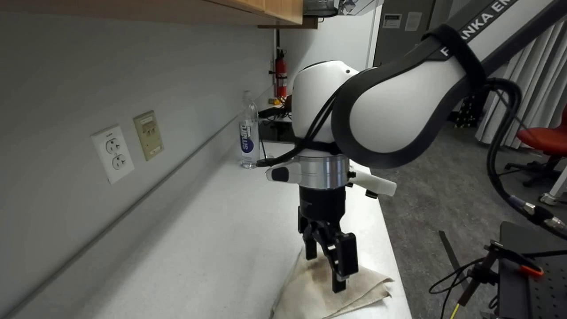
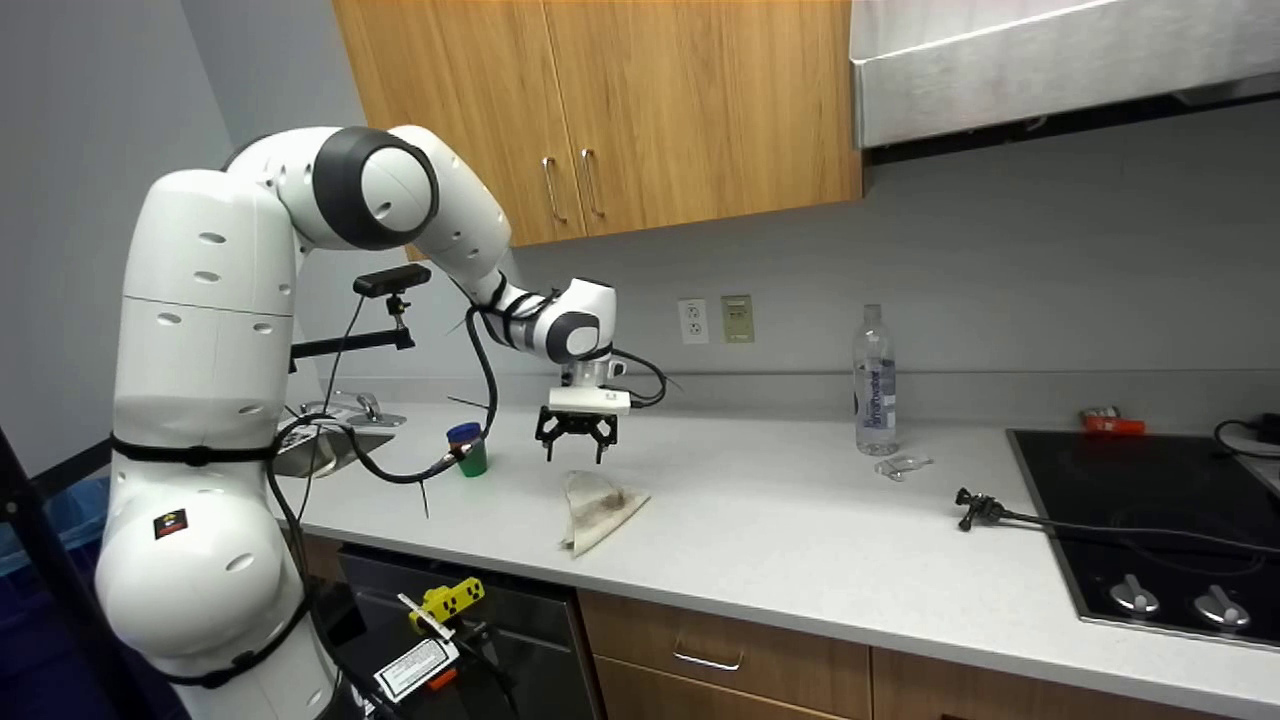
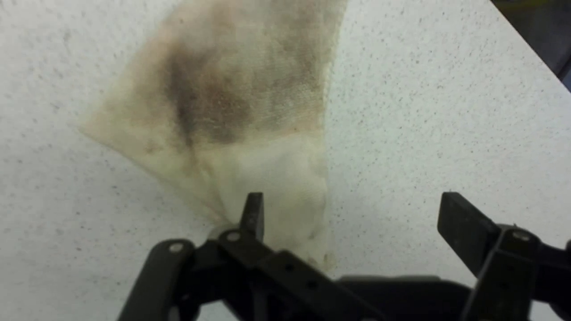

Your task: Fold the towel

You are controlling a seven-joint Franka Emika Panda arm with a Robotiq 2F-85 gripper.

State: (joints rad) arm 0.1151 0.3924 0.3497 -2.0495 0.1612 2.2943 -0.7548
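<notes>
Left of the towel (image 2: pixel 600 508), in an exterior view, we note a green cup (image 2: pixel 476 464) with a blue top, partly behind a cable (image 2: pixel 400 478). The hand (image 2: pixel 574 456) is above the towel, fingers (image 3: pixel 253 214) wide apart. Towel lies on the bench (image 2: pixel 780 520): cream, wrinkled, roughly three-cornered, dark brown smudge. A clear bottle (image 2: pixel 875 385) stands upright, well right of the towel. We see layered edges (image 1: pixel 375 291) in an exterior view, where the towel's lower part is cropped; layers uncountable to us. Wrist view: towel cut off at top, partly covered by one finger.
</notes>
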